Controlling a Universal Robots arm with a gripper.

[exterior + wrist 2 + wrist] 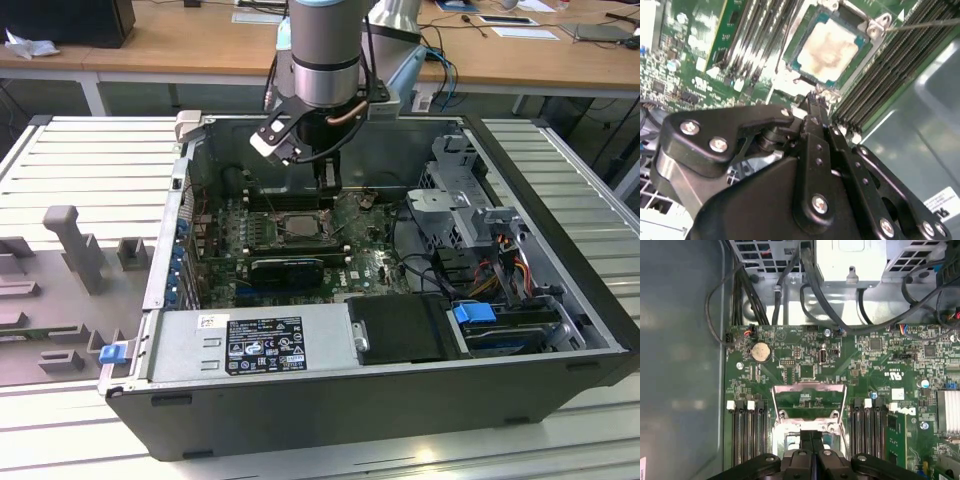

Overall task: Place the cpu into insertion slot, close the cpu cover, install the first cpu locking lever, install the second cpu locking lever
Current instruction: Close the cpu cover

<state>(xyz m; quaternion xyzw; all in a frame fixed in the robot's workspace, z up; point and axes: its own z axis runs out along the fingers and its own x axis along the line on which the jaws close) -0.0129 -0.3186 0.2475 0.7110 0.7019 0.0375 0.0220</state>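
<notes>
Slatted metal table point(80, 150), open computer case point(350, 400). The cpu point(300, 225) is seated in the insertion slot point(265, 228) at the centre of the exterior view. The gripper point(327, 185) is held just above, fingers pressed together on nothing.

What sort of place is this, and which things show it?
Probably a robotics lab or workshop: a robot arm reaches into an open computer case on a slatted metal table, with wooden desks behind.

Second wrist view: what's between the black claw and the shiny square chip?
In the second wrist view, a strip of the socket's silvery metal frame lies between the shut black claw and the pale silvery square cpu chip.
</notes>
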